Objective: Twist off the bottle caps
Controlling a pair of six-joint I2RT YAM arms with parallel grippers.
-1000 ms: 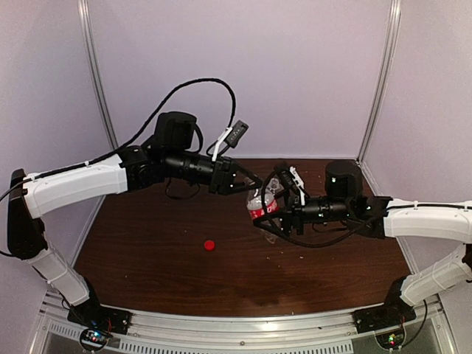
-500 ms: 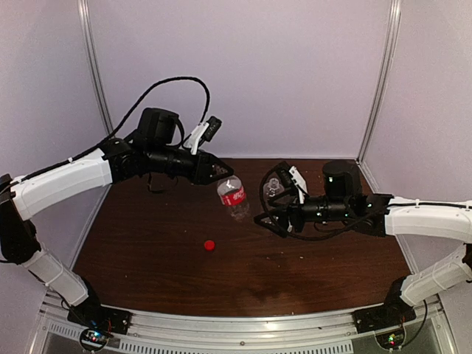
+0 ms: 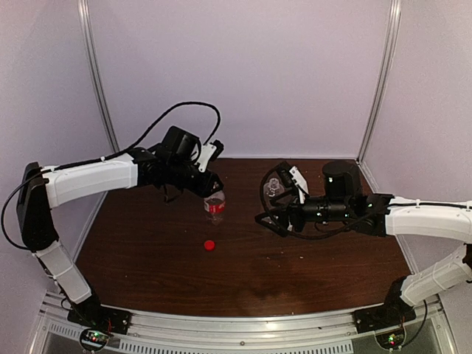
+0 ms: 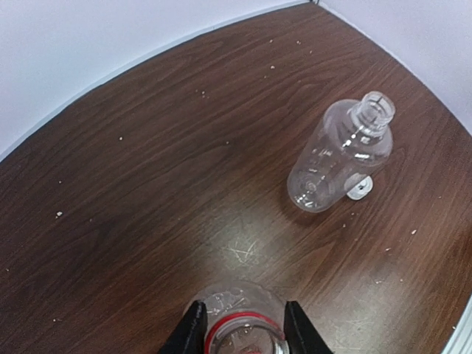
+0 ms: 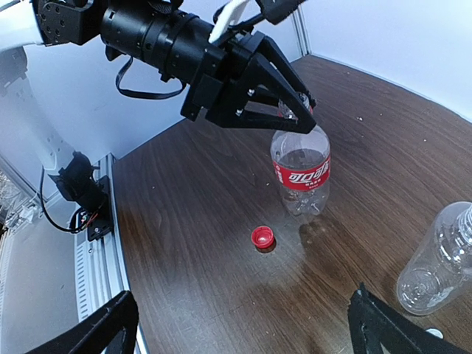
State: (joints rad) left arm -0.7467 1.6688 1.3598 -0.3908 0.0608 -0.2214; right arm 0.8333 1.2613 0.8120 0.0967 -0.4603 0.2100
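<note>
My left gripper (image 4: 243, 324) is shut on the top of the shorter bottle (image 5: 301, 173), the one with the red label band. That bottle hangs upright, neck uncapped, its base at or just above the table. The red cap (image 5: 262, 237) lies loose on the wood just in front of it, also visible from above (image 3: 209, 245). The taller unlabelled bottle (image 4: 339, 155) stands further right with an open neck. A white cap (image 4: 359, 188) lies at its foot. My right gripper (image 5: 243, 332) is open and empty, level above the table, pointing at the held bottle (image 3: 214, 209).
The dark wood table (image 3: 147, 258) is ringed by white walls at the back and sides. A metal rail (image 3: 243, 324) runs along the near edge. The left arm's cable (image 3: 158, 122) loops above its wrist.
My right gripper opened a little wider. My left gripper carried the red-label bottle left and is still lowering it upright near the red cap.
</note>
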